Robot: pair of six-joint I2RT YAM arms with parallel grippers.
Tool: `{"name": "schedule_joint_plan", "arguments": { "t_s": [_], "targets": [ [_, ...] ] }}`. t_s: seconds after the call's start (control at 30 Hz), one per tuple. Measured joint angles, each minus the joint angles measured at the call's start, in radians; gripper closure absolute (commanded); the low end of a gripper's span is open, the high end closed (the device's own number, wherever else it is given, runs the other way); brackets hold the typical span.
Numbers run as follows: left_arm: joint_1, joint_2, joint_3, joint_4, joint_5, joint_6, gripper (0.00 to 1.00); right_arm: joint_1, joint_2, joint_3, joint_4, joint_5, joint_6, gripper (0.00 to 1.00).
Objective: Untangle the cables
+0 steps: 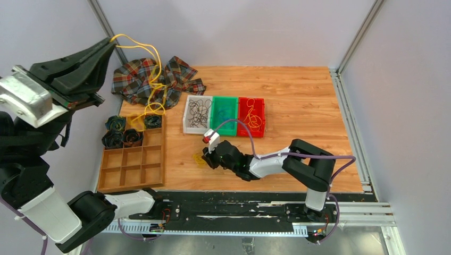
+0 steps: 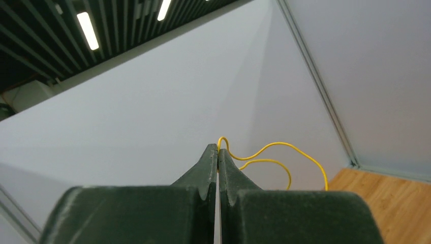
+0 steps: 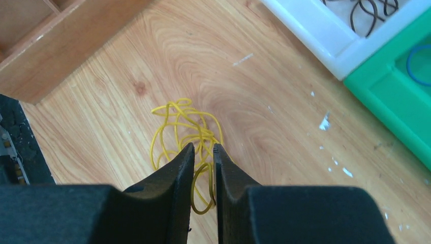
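My left gripper [image 1: 113, 41] is raised high at the far left, shut on a long yellow cable [image 1: 152, 56]. That strand hangs down in loops toward the plaid cloth and the wooden tray. The left wrist view shows the pinched yellow cable [image 2: 284, 145] curling out from the closed fingertips of the left gripper [image 2: 218, 149]. My right gripper [image 1: 207, 158] is low on the table over a small yellow tangle [image 1: 198, 158]. In the right wrist view the right gripper [image 3: 203, 146] has its jaws a narrow gap apart, with loops of the tangle [image 3: 178, 122] lying between them.
A plaid cloth [image 1: 133, 79] lies at the back left. A wooden compartment tray [image 1: 130, 170] holds dark coiled bundles [image 1: 123, 133]. The white bin [image 1: 187, 125], green bin [image 1: 225, 99] and red bin [image 1: 260, 106] stand side by side mid-table and hold thin strands.
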Motion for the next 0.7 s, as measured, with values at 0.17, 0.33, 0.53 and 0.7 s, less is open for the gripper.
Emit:
{"name": "schedule_joint_plan", "arguments": {
  "t_s": [0.17, 0.33, 0.53, 0.7],
  "targets": [
    [0.000, -0.029, -0.052, 0.153, -0.058, -0.016, 1.00, -0.007, -0.043, -0.087, 0.026, 0.014, 0.026, 0.80],
    [0.000, -0.034, -0.059, 0.227, -0.073, -0.027, 1.00, -0.008, -0.115, -0.173, 0.029, 0.023, 0.050, 0.61],
    [0.000, -0.079, -0.203, 0.233, -0.036, -0.030, 1.00, -0.008, -0.333, -0.158, -0.087, 0.016, 0.055, 0.27],
    [0.000, -0.089, -0.327, 0.190, 0.011, -0.031, 0.99, -0.008, -0.537, -0.083, -0.182, 0.000, 0.029, 0.24]
  ]
}}
